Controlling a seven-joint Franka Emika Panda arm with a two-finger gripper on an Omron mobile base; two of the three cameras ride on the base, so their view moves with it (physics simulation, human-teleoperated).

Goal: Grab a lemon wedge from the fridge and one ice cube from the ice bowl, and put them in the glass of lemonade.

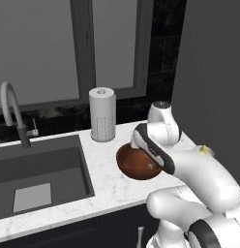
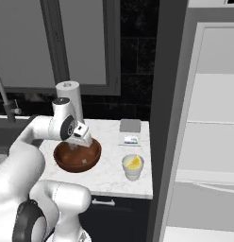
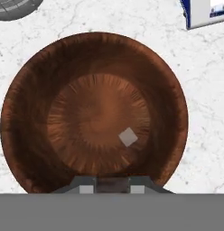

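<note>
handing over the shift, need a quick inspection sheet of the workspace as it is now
surface: white marble counter
job's things: ice bowl holds one ice cube; glass of lemonade with lemon wedge in it, right of bowl; fridge open
clutter: paper-towel roll, small box, grey pad
claw: open, above bowl, holds nothing visible
cables: nothing seen
surroundings: sink, faucet, window

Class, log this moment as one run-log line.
gripper: open, above ice bowl | ice cube: in bowl | lemon wedge: in glass of lemonade
</note>
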